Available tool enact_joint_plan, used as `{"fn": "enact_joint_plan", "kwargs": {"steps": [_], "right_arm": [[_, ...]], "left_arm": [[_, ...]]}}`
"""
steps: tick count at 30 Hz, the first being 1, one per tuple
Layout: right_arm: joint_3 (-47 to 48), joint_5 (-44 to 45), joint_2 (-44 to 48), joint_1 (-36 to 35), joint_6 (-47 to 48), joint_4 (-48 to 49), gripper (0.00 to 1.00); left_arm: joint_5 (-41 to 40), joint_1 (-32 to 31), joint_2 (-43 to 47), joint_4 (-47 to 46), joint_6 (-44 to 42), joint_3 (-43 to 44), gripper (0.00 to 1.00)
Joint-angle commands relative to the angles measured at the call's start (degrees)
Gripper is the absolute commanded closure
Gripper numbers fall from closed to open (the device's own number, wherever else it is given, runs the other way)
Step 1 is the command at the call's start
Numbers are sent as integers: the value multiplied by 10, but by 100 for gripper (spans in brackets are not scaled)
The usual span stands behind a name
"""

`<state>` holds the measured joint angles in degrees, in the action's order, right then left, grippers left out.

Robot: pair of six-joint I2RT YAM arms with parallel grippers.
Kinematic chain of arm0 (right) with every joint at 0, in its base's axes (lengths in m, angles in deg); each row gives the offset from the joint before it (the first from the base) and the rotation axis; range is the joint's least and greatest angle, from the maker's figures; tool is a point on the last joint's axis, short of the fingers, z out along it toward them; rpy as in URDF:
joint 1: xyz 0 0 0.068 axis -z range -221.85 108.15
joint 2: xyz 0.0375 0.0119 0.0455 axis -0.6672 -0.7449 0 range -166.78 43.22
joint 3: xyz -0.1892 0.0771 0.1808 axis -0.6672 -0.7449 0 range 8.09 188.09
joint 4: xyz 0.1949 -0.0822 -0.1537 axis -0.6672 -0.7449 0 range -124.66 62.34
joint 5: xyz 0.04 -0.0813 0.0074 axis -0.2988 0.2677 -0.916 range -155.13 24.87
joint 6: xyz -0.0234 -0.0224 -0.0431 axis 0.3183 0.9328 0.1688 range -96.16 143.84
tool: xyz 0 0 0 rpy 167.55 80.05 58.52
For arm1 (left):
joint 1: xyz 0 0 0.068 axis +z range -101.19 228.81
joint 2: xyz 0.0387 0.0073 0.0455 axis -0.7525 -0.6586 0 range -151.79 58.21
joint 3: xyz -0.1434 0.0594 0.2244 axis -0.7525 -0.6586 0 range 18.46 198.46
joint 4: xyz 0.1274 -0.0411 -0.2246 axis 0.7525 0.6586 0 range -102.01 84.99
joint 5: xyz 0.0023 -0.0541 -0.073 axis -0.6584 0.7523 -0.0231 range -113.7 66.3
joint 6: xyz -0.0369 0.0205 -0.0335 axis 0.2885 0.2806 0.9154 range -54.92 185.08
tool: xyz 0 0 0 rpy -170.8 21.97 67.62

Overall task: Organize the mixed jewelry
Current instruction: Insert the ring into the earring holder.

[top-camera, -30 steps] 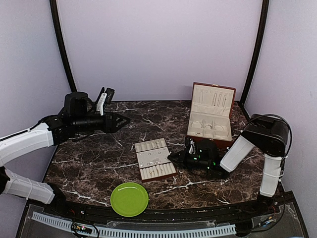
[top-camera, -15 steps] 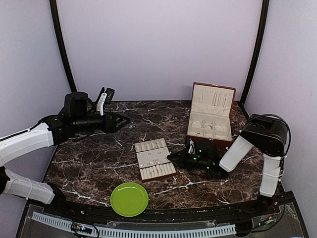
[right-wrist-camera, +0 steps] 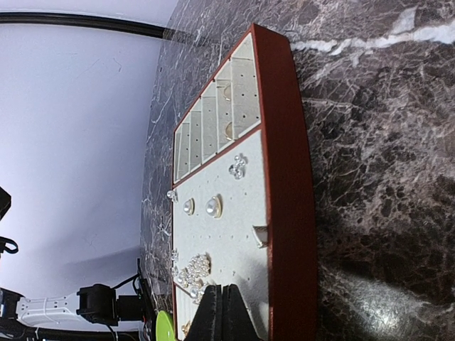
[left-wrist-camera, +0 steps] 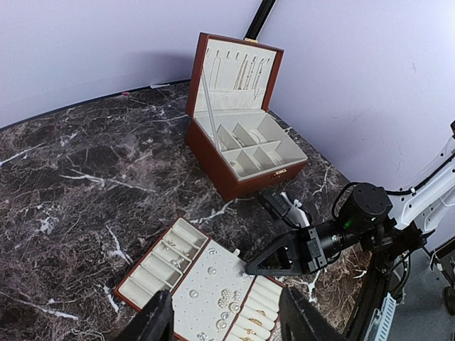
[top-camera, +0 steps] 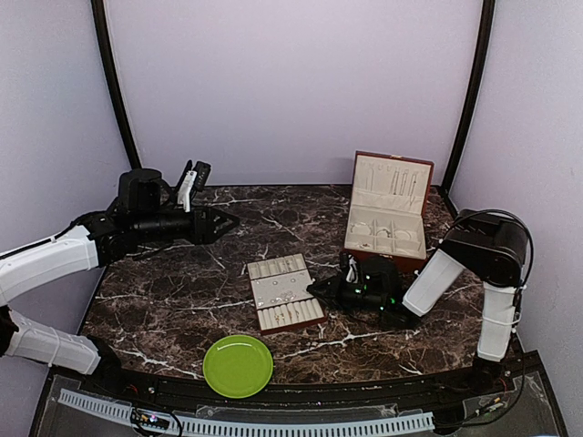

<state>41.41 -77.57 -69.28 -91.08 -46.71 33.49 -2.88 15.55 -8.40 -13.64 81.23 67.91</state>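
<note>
The left arm is reaching level over the worktop (top-camera: 173, 291), its left hand (top-camera: 230, 218) pointing right, fingers apart and empty. The right arm is lying low, its right hand (top-camera: 315, 288) pressed together at the one tray (top-camera: 314, 317). The jewelry (top-camera: 284, 289), too small to count, is lying scattered across the tray's middle.

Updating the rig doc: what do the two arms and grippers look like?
The left arm and right arm: white shells on the long links, black joints. The left gripper and right gripper: black, tapering to a point. A thin black cable loops off the right elbow; green lights glow near that wrist.
</note>
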Motion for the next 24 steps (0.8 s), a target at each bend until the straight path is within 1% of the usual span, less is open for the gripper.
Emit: {"fn": "enact_joint_plan", "kwargs": {"steps": [1, 24], "right_arm": [[-3, 6, -5, -1, -3, 22, 100], [-36, 32, 10, -1, -4, 34, 100]], "left_arm": [[8, 0, 18, -8, -3, -5, 47], [8, 0, 21, -9, -3, -6, 47]]}}
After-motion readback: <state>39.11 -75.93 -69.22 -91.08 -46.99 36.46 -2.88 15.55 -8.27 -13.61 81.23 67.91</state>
